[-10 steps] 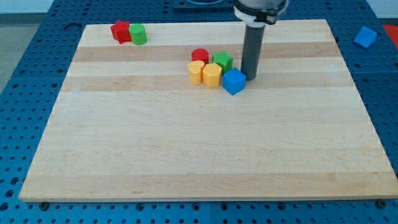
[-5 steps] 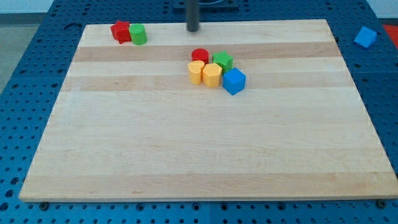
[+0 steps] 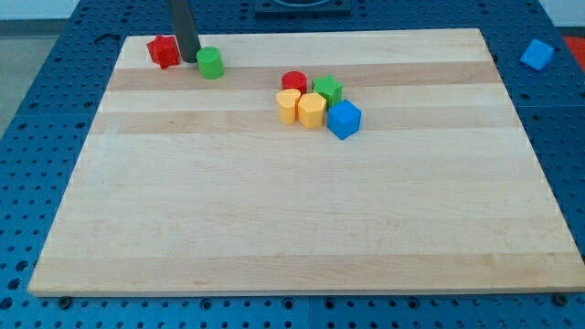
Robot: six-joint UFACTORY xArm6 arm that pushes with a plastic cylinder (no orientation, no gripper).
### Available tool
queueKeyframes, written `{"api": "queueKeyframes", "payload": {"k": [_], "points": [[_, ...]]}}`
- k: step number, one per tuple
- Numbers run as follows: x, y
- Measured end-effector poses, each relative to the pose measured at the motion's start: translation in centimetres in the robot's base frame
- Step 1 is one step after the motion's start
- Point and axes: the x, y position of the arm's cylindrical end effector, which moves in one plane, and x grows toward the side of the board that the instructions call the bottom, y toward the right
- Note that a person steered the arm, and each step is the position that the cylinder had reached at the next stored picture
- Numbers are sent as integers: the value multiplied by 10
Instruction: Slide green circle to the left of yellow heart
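Now you see my tip (image 3: 188,59) between the red block (image 3: 164,50) and green circle (image 3: 210,63), near the board's (image 3: 274,228) top edge. Bare wood separates that circle from the yellow heart (image 3: 289,106). No gripper here, only a rod.

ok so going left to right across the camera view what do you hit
red block → my tip → green circle → yellow heart → blue cube → a second blue block, off the board.

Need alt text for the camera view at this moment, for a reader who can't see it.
My tip stands between the red block and the green circle near the board's top left. Farther right, a red circle, green block, two yellow blocks and a blue cube cluster together.
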Motion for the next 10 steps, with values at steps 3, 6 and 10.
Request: {"api": "queueKeyframes", "payload": {"k": [3,6,10], "points": [[31,44],[106,60],[147,97]]}}
